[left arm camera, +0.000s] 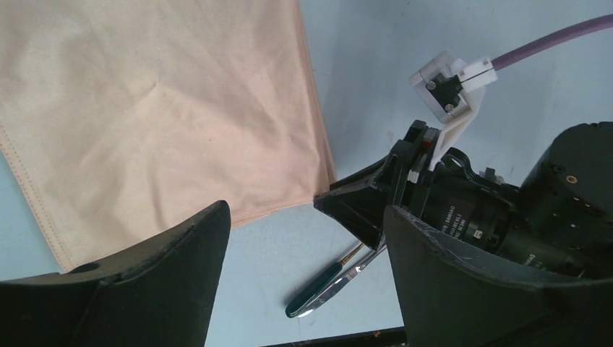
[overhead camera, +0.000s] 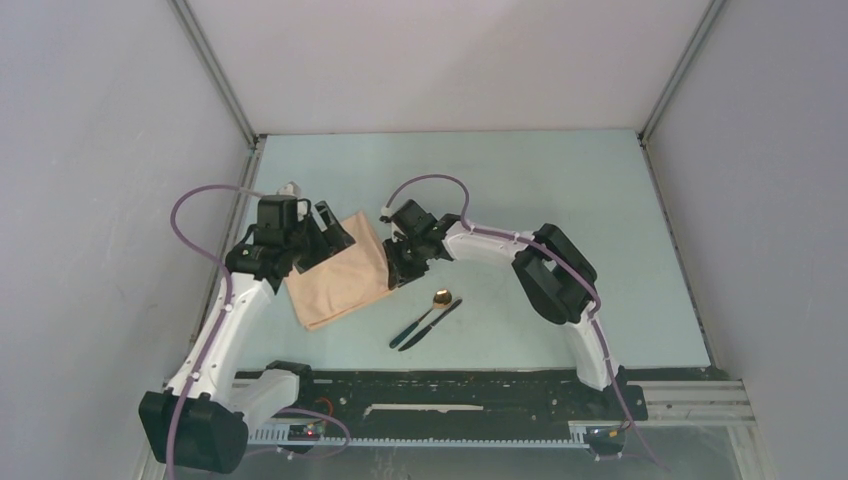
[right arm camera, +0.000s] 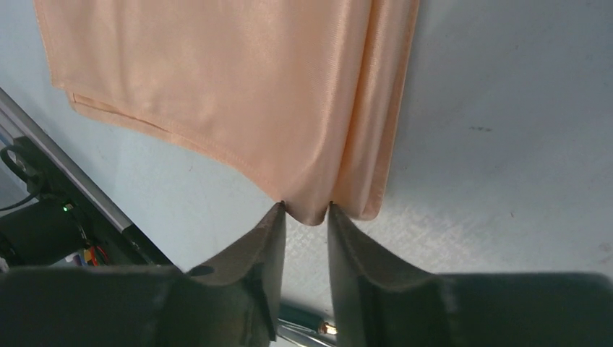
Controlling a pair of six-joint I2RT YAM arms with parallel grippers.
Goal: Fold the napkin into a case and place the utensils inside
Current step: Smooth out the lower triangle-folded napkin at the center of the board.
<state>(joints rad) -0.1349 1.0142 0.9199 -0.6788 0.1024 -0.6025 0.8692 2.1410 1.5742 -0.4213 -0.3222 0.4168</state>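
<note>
Folded napkin (overhead camera: pixel 335 275) lies on bench (overhead camera: pixel 560 190), left of centre. My right gripper (right arm camera: pixel 307 210) clamps its right corner; my left gripper (left arm camera: pixel 305 213), spread wide, empty, over far edge. Just beside, utensils (overhead camera: pixel 428 322) untouched.

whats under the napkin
Pale blue table shows around the napkin. The spoon and knife lie beside it, uncovered. Anything beneath the cloth is hidden.

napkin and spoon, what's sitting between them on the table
Only the right gripper, at the napkin's corner; otherwise bare table, clearest in the top view.
</note>
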